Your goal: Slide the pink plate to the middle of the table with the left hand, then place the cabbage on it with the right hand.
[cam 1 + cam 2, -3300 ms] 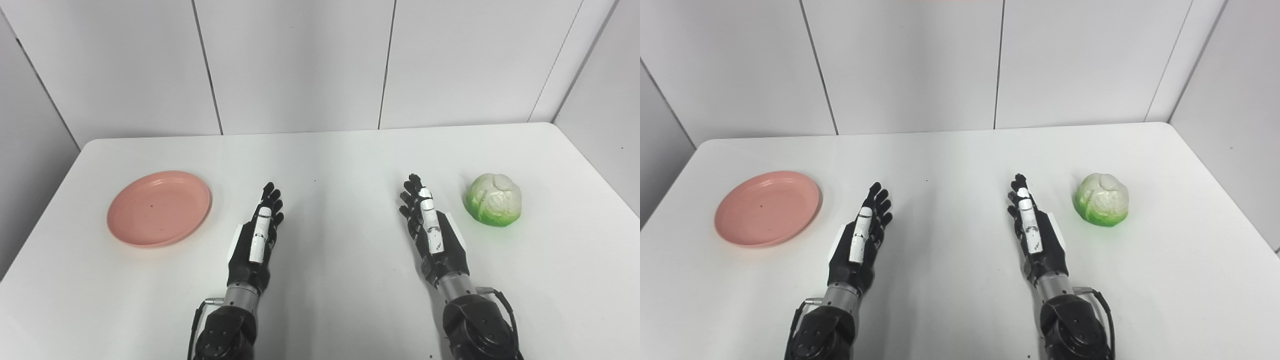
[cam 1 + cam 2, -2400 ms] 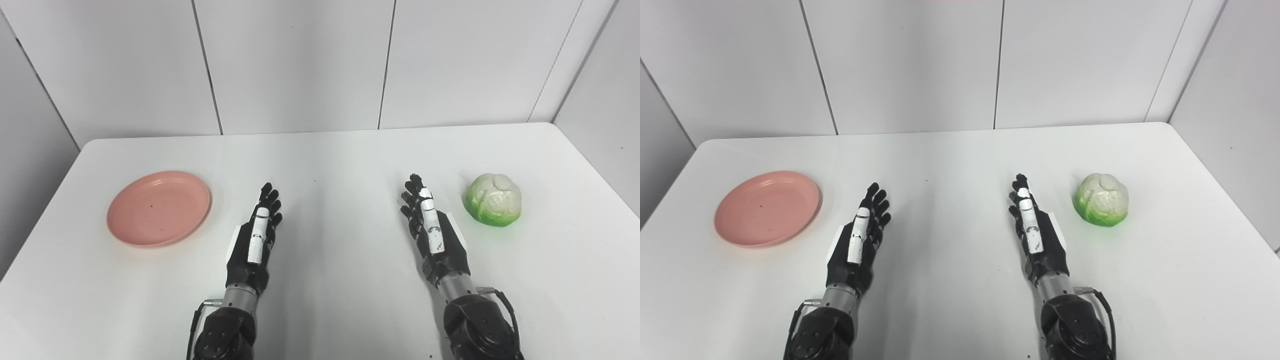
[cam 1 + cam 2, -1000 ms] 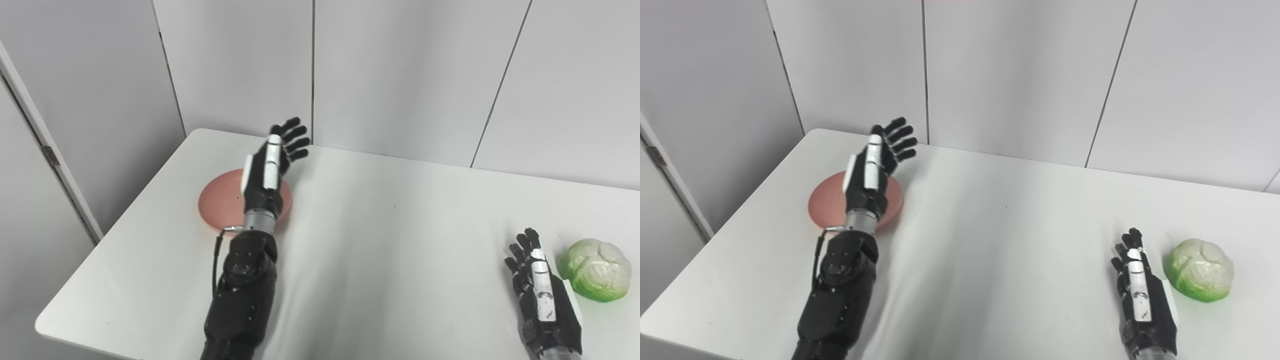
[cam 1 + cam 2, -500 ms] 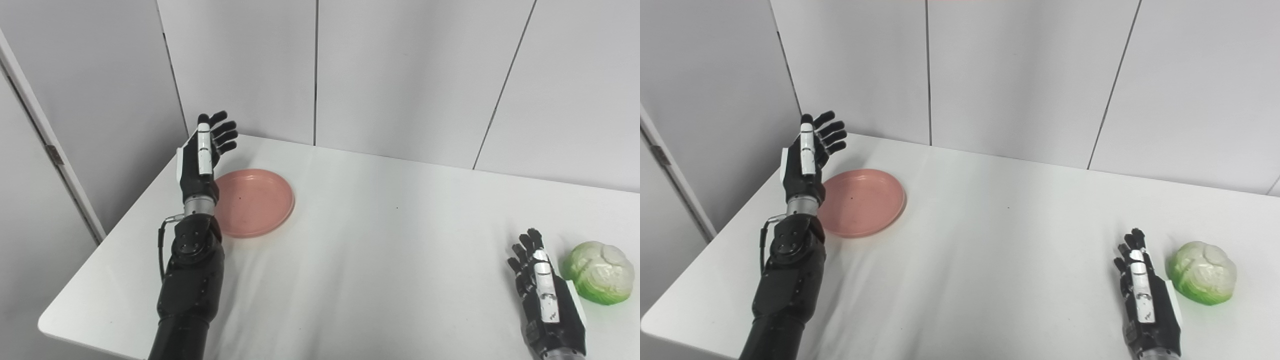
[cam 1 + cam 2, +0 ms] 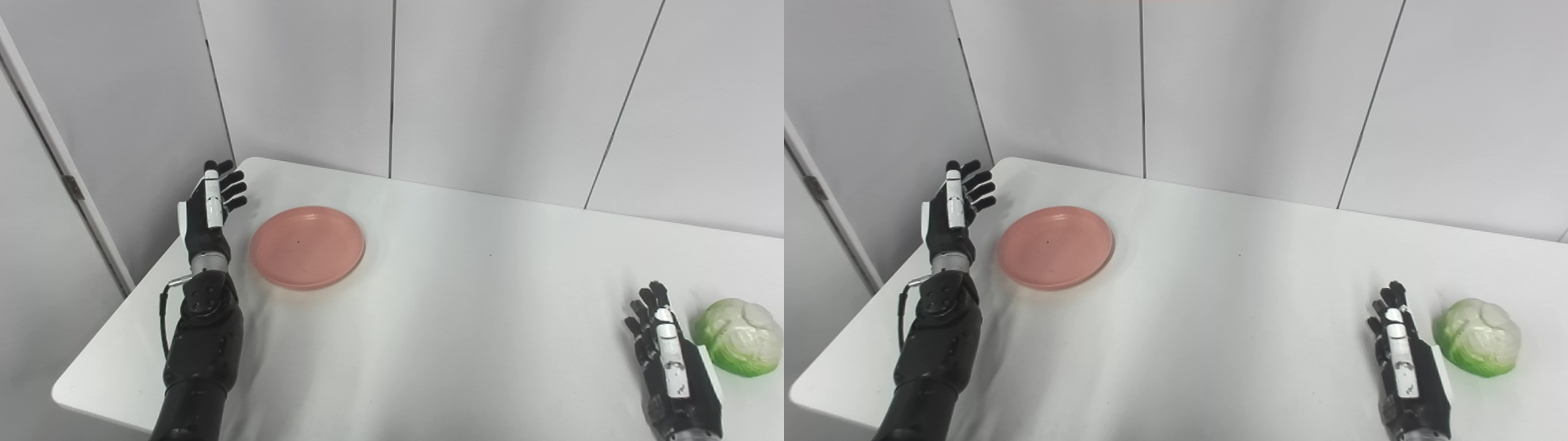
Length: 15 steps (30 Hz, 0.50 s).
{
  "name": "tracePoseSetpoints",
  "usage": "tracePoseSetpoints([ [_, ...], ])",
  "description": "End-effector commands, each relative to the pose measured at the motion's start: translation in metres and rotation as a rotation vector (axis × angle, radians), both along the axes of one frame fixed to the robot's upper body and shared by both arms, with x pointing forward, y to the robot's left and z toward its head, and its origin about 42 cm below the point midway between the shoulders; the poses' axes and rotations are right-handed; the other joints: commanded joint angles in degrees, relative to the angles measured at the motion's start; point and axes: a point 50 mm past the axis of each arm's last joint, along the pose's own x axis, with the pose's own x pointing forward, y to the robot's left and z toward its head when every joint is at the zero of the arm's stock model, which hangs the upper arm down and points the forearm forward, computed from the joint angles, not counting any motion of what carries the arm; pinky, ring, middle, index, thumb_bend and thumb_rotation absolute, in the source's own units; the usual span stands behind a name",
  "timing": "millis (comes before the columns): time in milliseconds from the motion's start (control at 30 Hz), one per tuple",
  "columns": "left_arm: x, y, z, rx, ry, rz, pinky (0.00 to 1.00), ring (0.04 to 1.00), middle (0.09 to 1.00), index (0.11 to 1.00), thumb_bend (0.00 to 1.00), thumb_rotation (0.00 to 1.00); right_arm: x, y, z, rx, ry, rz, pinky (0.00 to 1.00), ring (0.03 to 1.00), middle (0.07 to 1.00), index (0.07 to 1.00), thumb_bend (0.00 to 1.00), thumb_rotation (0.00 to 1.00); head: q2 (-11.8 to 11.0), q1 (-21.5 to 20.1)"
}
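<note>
The pink plate point(image 5: 307, 246) lies flat near the table's far left corner. My left hand point(image 5: 209, 211) is raised just left of the plate, open, fingers spread and pointing away, not touching it. The green and white cabbage point(image 5: 740, 336) sits at the right edge of the picture. Beside it on the left rests my right hand point(image 5: 672, 370), open and on its side on the table, a small gap from the cabbage.
The white table point(image 5: 465, 318) has its left edge point(image 5: 147, 288) right under my left arm. Grey wall panels point(image 5: 490, 92) stand close behind the far edge. A wide stretch of bare tabletop lies between plate and cabbage.
The camera has turned left. My left hand has swung from over the plate to its left side and come lower. The right hand, plate and cabbage have stayed put.
</note>
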Motion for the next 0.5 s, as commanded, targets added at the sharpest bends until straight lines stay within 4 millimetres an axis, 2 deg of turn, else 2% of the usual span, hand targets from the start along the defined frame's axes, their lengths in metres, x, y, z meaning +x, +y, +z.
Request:
tracePoseSetpoints([
  [0, 0.013, 0.008, 0.029, 0.061, -0.094, 0.015, 0.74, 0.767, 0.756, 0.752, 0.59, 1.00, -0.006, -0.006, -0.008, 0.010, -0.018, -0.015, 1.00, 1.000, 1.000, 1.000, 0.68, 0.85, 0.05, 0.07],
  [167, 0.016, 0.010, 0.017, 0.078, -0.054, 0.003, 0.77, 0.773, 0.759, 0.748, 0.59, 1.00, -0.006, -0.006, -0.007, -0.004, -0.018, -0.013, 1.00, 1.000, 1.000, 1.000, 0.66, 0.87, 0.04, 0.05],
  [233, 0.017, 0.009, 0.011, 0.077, -0.038, -0.011, 0.81, 0.779, 0.767, 0.756, 0.60, 1.00, -0.006, -0.006, -0.006, -0.001, -0.022, -0.009, 1.00, 1.000, 1.000, 1.000, 0.64, 0.87, 0.12, 0.00],
  [467, 0.020, 0.000, -0.001, 0.048, 0.033, -0.079, 0.78, 0.800, 0.788, 0.770, 0.62, 1.00, -0.006, -0.007, -0.006, 0.003, -0.020, -0.009, 1.00, 1.000, 1.000, 1.000, 0.65, 0.86, 0.31, 0.01],
])
